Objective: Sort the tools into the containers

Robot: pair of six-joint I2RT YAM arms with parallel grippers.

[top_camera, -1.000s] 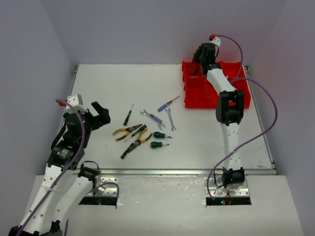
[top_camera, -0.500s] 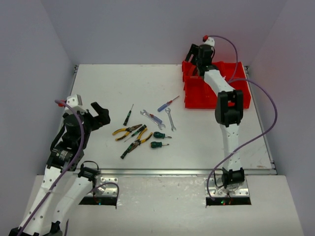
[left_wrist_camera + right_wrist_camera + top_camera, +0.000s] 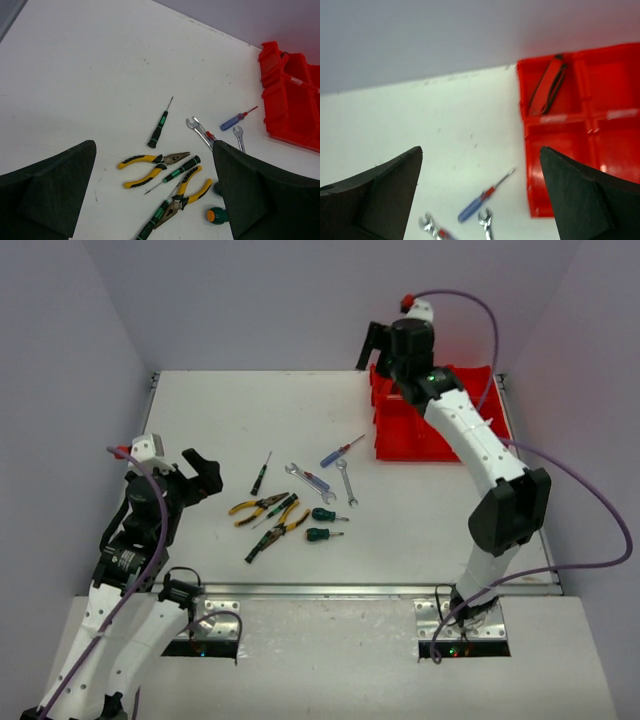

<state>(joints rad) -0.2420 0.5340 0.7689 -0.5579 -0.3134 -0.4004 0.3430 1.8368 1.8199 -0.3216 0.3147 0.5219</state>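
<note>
Loose tools lie mid-table: two yellow-handled pliers, a slim green screwdriver, a blue screwdriver, silver wrenches and two stubby green screwdrivers. My left gripper hovers open just left of the pliers, empty. The red containers stand at the far right. A red-handled cutter lies in a back left compartment. Above the containers' far left corner my right gripper hangs open and empty.
Grey walls close off the table on the left, back and right. The right arm's purple cable loops over the table's right edge. A metal strip runs along the near edge by the arm bases.
My right gripper has opened wide and risen up and to the left, out of the containers. The left arm has hardly moved.
</note>
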